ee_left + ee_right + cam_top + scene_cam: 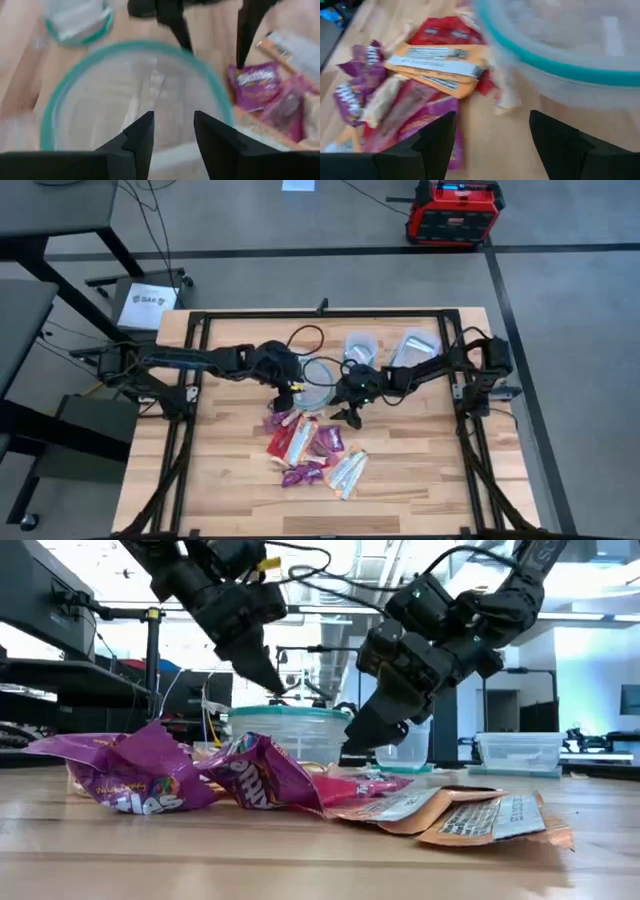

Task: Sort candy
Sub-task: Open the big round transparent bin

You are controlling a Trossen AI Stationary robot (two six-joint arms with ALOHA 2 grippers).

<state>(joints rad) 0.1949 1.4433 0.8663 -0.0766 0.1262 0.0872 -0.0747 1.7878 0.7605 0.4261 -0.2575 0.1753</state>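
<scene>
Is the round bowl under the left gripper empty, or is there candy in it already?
Empty. Through the clear round bowl only bare bottom shows below the open left gripper; the candy lies on the table.

Red power unit [452, 212] seen at 1 o'clock on floor; round teal-rimmed container [318, 383] placed mid-table [230, 490].

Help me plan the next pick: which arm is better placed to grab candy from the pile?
Right, probably. The right gripper hangs open beside the candy pile; the left gripper is open above the round container.
</scene>
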